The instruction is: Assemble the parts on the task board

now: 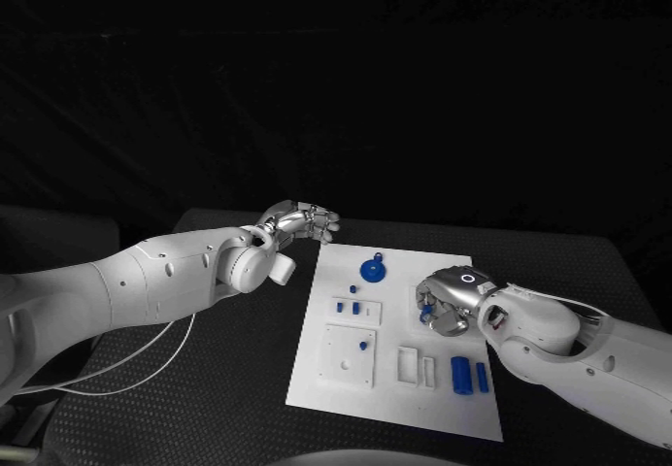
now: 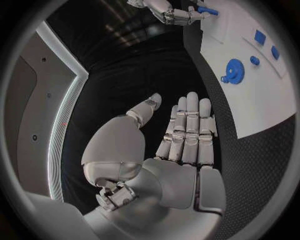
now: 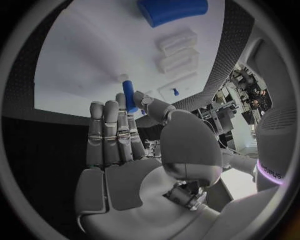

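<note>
The white task board [image 1: 399, 393] lies in the middle of the black table. A blue gear [image 1: 374, 269] stands near its far edge, and two blue blocks [image 1: 469, 375] lie at its near right. My right hand [image 1: 446, 306] hovers over the board's right side and pinches a small blue peg [image 3: 129, 95] between thumb and a finger. My left hand [image 1: 301, 221] is off the board, beyond its far left corner. Its fingers [image 2: 187, 130] are straight and hold nothing. The left wrist view shows the gear [image 2: 234, 70] and the right hand [image 2: 172, 12] with the peg.
Small blue pieces [image 1: 357, 307] sit in white sockets at the board's middle left, and another blue piece [image 1: 364, 344] stands on a square plate. A white cable [image 1: 140, 364] loops over the table's left side. The table's far edge runs just behind my left hand.
</note>
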`<control>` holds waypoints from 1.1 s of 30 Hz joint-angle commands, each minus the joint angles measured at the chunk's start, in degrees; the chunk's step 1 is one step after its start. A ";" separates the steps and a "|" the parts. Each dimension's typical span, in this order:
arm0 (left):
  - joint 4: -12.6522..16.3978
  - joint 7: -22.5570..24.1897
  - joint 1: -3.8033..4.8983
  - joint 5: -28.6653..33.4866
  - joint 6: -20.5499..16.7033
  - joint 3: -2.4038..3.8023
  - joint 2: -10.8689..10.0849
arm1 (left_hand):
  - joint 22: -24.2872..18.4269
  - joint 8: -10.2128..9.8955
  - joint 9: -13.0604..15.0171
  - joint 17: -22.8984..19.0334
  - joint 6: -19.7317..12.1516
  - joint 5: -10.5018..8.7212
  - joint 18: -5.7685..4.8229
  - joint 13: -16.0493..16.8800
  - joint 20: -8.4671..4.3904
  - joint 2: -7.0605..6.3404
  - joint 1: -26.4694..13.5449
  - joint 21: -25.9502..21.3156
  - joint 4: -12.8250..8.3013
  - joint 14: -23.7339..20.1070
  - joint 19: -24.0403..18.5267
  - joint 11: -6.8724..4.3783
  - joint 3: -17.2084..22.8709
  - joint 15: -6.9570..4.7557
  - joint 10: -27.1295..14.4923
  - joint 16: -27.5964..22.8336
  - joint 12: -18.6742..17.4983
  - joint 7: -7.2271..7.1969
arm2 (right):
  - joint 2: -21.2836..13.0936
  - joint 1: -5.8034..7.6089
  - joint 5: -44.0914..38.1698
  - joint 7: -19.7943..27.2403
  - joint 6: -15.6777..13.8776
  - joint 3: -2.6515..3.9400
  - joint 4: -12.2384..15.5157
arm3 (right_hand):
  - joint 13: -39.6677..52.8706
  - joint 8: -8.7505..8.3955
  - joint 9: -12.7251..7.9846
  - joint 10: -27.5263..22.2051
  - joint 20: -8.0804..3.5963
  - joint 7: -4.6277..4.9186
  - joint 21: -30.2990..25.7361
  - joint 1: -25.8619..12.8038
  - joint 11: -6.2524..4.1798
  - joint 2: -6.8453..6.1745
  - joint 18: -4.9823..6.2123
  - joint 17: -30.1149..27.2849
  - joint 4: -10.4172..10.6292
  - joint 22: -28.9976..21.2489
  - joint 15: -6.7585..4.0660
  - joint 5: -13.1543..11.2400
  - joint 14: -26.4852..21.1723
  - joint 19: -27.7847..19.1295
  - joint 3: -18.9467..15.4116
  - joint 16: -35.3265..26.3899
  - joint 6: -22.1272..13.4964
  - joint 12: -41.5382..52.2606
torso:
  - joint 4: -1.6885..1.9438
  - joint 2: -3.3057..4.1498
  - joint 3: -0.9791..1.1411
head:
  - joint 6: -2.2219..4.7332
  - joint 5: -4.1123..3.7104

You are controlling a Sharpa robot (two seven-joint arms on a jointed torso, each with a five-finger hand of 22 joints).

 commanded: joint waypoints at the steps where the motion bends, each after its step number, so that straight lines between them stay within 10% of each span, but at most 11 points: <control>1: -0.06 0.51 0.03 0.34 0.83 0.05 0.15 | 0.06 -0.07 0.07 0.10 -0.42 -0.02 1.02 -0.08 0.03 0.02 -0.47 -0.34 0.35 0.26 0.29 0.08 -0.05 0.05 -0.43 -0.35 0.19 0.08 | -0.39 0.13 -0.44 0.02 -1.31 0.76 1.40 | -0.05 0.12 0.95 0.36 -0.16 -0.20 0.15 0.00 -0.04 0.02 1.14 -0.07 0.03 0.05 -0.12 0.13 0.32 0.41 0.34 0.36 0.68 0.24 | -0.01 -0.02 -0.03 | -0.01 0.13; 12: -0.06 0.54 0.03 0.41 0.83 0.05 0.30 | 0.08 -0.06 0.08 0.13 -0.43 -0.02 1.02 -0.08 0.03 0.03 -0.45 -0.36 0.36 0.27 0.29 0.08 -0.04 0.05 -0.44 -0.39 0.20 0.08 | 2.48 0.06 -0.94 1.01 -2.94 1.67 4.60 | 0.10 0.15 1.03 0.48 -0.26 -0.27 0.22 -0.01 -0.10 -0.09 1.14 -0.10 0.05 0.03 -0.20 0.13 0.48 0.60 0.64 0.38 0.82 0.23 | -0.02 0.04 0.04 | -0.20 0.67; 33: -0.21 0.45 0.03 0.44 0.97 0.05 1.41 | 0.15 -0.04 0.12 0.26 -0.44 -0.02 1.02 -0.09 0.03 0.04 -0.39 -0.44 0.35 0.29 0.30 0.07 -0.03 0.05 -0.44 -0.50 0.22 0.08 | 10.75 -5.85 -3.87 1.58 -3.66 -0.56 3.69 | 0.34 0.11 1.14 0.59 -0.42 -0.30 0.31 0.12 -0.15 -0.34 1.14 -0.15 0.19 0.00 -0.29 0.13 0.71 0.86 1.18 0.37 0.92 0.15 | 0.10 0.00 -0.01 | -0.23 2.13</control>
